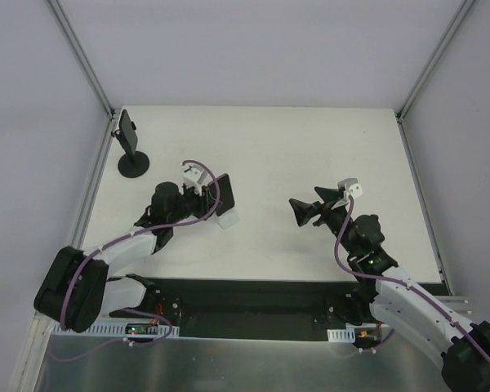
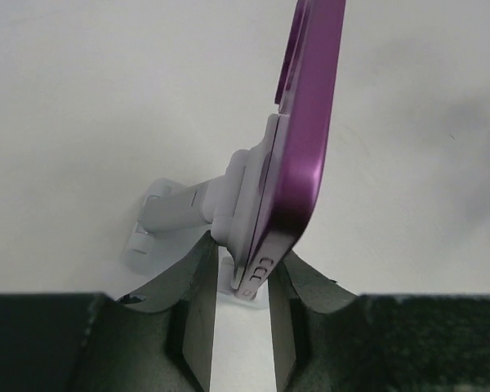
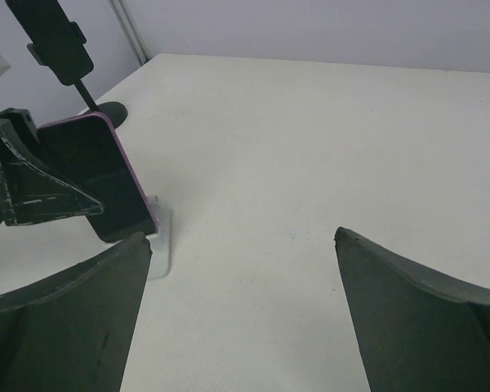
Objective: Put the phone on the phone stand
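Observation:
The phone [image 1: 225,198], purple-backed with a dark screen, stands upright on edge in a small white holder [image 1: 226,219] left of the table's middle. My left gripper [image 1: 215,198] is shut on the phone [image 2: 306,122]. In the left wrist view the phone's lower corner sits between the fingers of that gripper [image 2: 243,261], next to the white holder [image 2: 180,212]. The black phone stand [image 1: 133,163], a post on a round base with a clamp on top, is at the far left, apart from the phone. My right gripper [image 1: 300,212] is wide open over bare table, holding nothing.
The right wrist view shows the phone [image 3: 90,175], the white holder [image 3: 159,245], the black stand [image 3: 57,41] behind them and my right gripper [image 3: 241,245]. Grey walls and metal frame rails border the white table [image 1: 310,147].

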Controlling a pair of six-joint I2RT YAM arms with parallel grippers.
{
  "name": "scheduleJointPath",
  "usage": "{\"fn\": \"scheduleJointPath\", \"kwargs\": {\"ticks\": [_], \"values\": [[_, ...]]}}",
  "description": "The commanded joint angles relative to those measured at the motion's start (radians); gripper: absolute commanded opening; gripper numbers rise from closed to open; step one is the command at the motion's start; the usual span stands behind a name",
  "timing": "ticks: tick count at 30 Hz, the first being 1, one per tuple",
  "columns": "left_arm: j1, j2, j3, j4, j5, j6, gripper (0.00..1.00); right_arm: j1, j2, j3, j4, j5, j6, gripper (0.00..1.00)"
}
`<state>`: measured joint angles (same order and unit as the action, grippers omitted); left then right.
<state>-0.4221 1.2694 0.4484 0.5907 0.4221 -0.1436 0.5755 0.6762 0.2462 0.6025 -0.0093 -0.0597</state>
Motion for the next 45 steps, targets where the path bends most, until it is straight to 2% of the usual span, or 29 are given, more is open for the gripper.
{"fn": "scheduleJointPath", "kwargs": {"ticks": [1,3,8,11,13,16,19,22,24,26,28,29,30,32,35,38,39,41,45], "values": [[0.104,-0.232,-0.101,0.078,-0.284,-0.086,0.00,-0.011,0.003,-0.012,0.085,-0.035,0.018,0.97],[0.201,-0.334,-0.128,0.046,-0.318,-0.126,0.00,-0.014,0.008,-0.015,0.089,-0.038,0.020,0.97],[0.338,-0.462,-0.142,-0.064,-0.399,-0.097,0.00,-0.022,0.010,-0.021,0.102,-0.049,0.029,0.97],[0.488,-0.475,-0.122,-0.069,-0.314,-0.100,0.00,-0.029,0.011,-0.025,0.105,-0.052,0.032,0.97],[0.610,-0.476,-0.116,-0.036,-0.193,-0.122,0.00,-0.034,0.013,-0.027,0.106,-0.055,0.032,0.97],[0.702,-0.458,-0.108,-0.037,-0.136,-0.113,0.00,-0.040,0.011,-0.028,0.109,-0.060,0.034,0.97],[0.710,-0.432,-0.122,-0.054,-0.091,-0.113,0.00,-0.048,0.010,-0.030,0.109,-0.064,0.034,0.97],[0.710,-0.452,-0.155,-0.026,-0.105,-0.180,0.00,-0.052,0.008,-0.030,0.111,-0.072,0.037,0.97],[0.709,-0.446,-0.102,-0.098,-0.077,-0.235,0.00,-0.055,0.011,-0.028,0.114,-0.077,0.038,0.97],[0.709,-0.408,-0.038,-0.308,-0.092,-0.281,0.09,-0.057,0.017,-0.022,0.115,-0.083,0.038,0.97],[0.709,-0.381,0.044,-0.449,-0.164,-0.381,0.34,-0.057,0.031,-0.019,0.115,-0.089,0.043,0.97],[0.709,-0.358,0.065,-0.577,-0.199,-0.425,0.53,-0.058,0.034,-0.019,0.121,-0.095,0.044,0.97],[0.709,-0.348,0.084,-0.624,-0.215,-0.476,0.58,-0.057,0.042,-0.019,0.125,-0.098,0.047,0.97],[0.709,-0.328,0.098,-0.755,-0.238,-0.514,0.64,-0.057,0.048,-0.021,0.131,-0.103,0.049,0.97],[0.709,-0.326,0.127,-0.964,-0.400,-0.649,0.68,-0.058,0.057,-0.018,0.132,-0.101,0.052,0.97],[0.709,-0.309,0.170,-1.072,-0.546,-0.683,0.70,-0.059,0.059,-0.018,0.132,-0.100,0.052,0.97],[0.709,-0.300,0.197,-1.132,-0.586,-0.707,0.78,-0.059,0.059,-0.018,0.132,-0.100,0.052,0.97],[0.709,-0.269,0.220,-1.169,-0.647,-0.735,0.80,-0.059,0.057,-0.019,0.132,-0.096,0.052,0.97],[0.707,-0.220,0.259,-1.181,-0.622,-0.784,0.79,-0.060,0.056,-0.021,0.131,-0.089,0.049,0.97]]}}
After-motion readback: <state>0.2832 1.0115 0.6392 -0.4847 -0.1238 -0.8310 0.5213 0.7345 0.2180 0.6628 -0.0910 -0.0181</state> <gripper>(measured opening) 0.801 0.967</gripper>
